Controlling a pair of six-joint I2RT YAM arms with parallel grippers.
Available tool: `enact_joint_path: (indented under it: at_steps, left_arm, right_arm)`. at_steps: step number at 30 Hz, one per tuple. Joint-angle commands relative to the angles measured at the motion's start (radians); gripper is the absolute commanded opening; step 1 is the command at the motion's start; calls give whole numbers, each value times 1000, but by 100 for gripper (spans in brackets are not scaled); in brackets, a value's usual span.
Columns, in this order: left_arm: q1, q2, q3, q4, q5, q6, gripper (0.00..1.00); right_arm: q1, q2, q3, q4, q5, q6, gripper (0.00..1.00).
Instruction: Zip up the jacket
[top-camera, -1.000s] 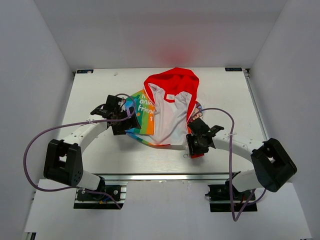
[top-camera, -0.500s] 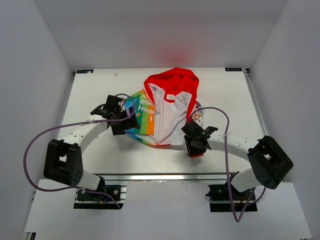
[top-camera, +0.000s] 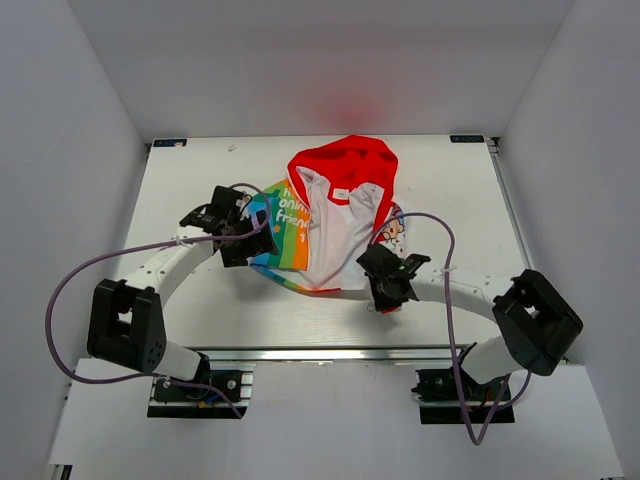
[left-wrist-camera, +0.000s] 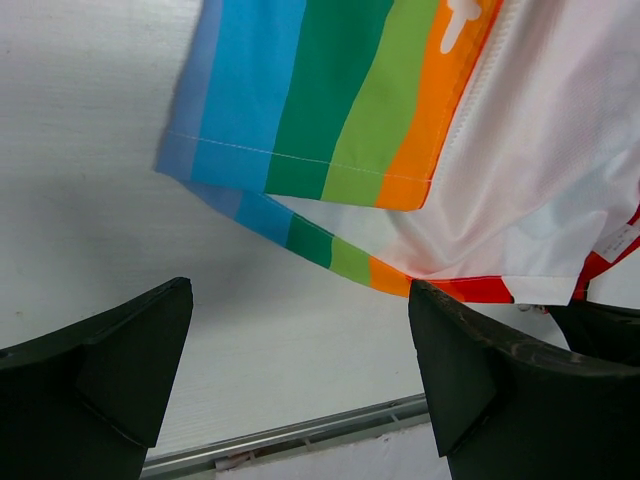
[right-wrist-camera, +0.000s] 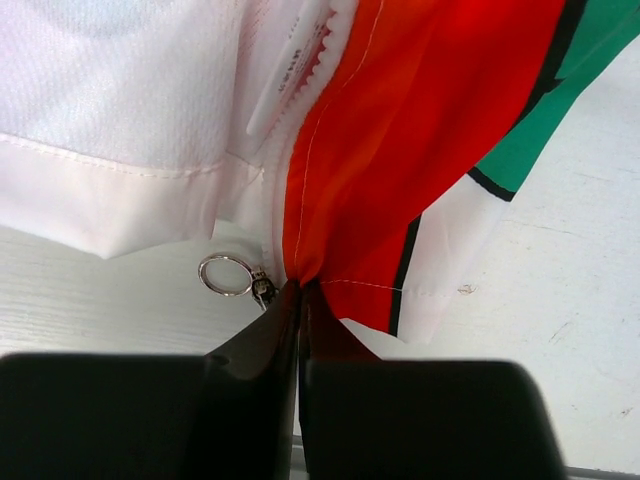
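Observation:
The jacket (top-camera: 335, 225) lies open on the table, red hood at the back, white lining up, rainbow panel on its left. My right gripper (top-camera: 386, 291) is at its bottom right corner. In the right wrist view that gripper (right-wrist-camera: 302, 290) is shut on the jacket's red bottom hem (right-wrist-camera: 330, 240), just right of the zipper's metal pull ring (right-wrist-camera: 225, 274) and the white zipper teeth (right-wrist-camera: 318, 55). My left gripper (top-camera: 242, 245) stands open beside the rainbow panel's left edge. In the left wrist view its fingers (left-wrist-camera: 300, 370) hold nothing, and the striped hem (left-wrist-camera: 330, 120) lies ahead of them.
The white table (top-camera: 450, 190) is walled by white panels on three sides. A metal rail (top-camera: 330, 352) runs along its near edge, also seen between my left fingers as the rail (left-wrist-camera: 280, 440). Purple cables loop off both arms.
My right gripper has stayed at the jacket's bottom edge and closed on the red hem. The left arm has stayed put, open.

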Motion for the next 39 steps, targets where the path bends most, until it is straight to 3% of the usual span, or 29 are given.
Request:
enact_joint_path:
  at_steps: [1,4,7,11,19,22,39]
  left_arm:
    - [-4,-20,59,-12,14,23,98]
    - [-10,-29,67,0,52,6,98]
    - [-88,-10,64,48,107,2,98]
    - [-252,113,175,-43,-43,6,98]
    - [-257,297,332,-69,-150,29,98]
    - [-257,366,392,-115,-206,49,91]
    - [-344,521,476,-219,-377,28,85]
  right_arm:
    - [-6,-31,9,-26,-5,-15,0]
    - [-27,-137,72,-22,-18,-55,0]
    - [-68,-220,98,-7,-24,-78,0]
    - [-141,-282,103,1,-57,-104,0]
    - [-240,-349,14,56,-193,-124,0]
    - [-253,-348,2,64,-196,-124,0]
    - [-306,-299,-53,93,-227,-140,0]
